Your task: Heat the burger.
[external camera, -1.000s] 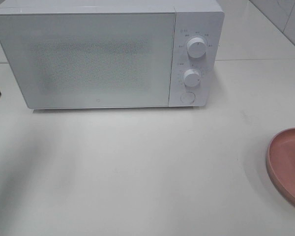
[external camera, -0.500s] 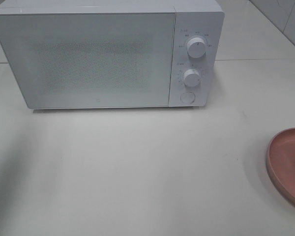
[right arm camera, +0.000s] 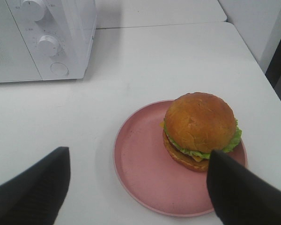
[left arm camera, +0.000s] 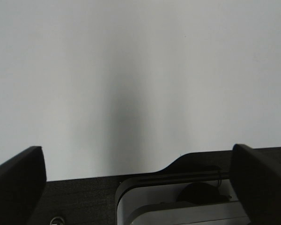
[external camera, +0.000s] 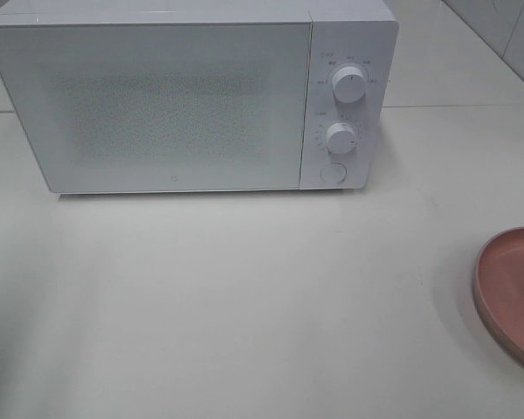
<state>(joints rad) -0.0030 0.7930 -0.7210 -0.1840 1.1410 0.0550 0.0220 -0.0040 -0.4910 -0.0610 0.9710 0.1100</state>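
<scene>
The burger (right arm camera: 199,126), with a golden-brown bun, green lettuce and yellow cheese, sits on one side of a round pink plate (right arm camera: 140,173). My right gripper (right arm camera: 138,159) hangs open above the plate's near side, and both fingers are well away from the burger. The white microwave (external camera: 175,96) stands at the back of the table with its door shut. My left gripper (left arm camera: 136,152) is open over bare white table and holds nothing. Neither gripper shows in the high view.
The microwave has two dials (external camera: 349,85) and a round button (external camera: 333,173) on its right panel. Only part of the pink plate (external camera: 506,297) shows at the right edge of the high view. White table (external camera: 244,305) stretches in front of the microwave.
The dark piece of my left arm at the left edge of the high view has gone out of frame. Its shadow on the table has faded.
</scene>
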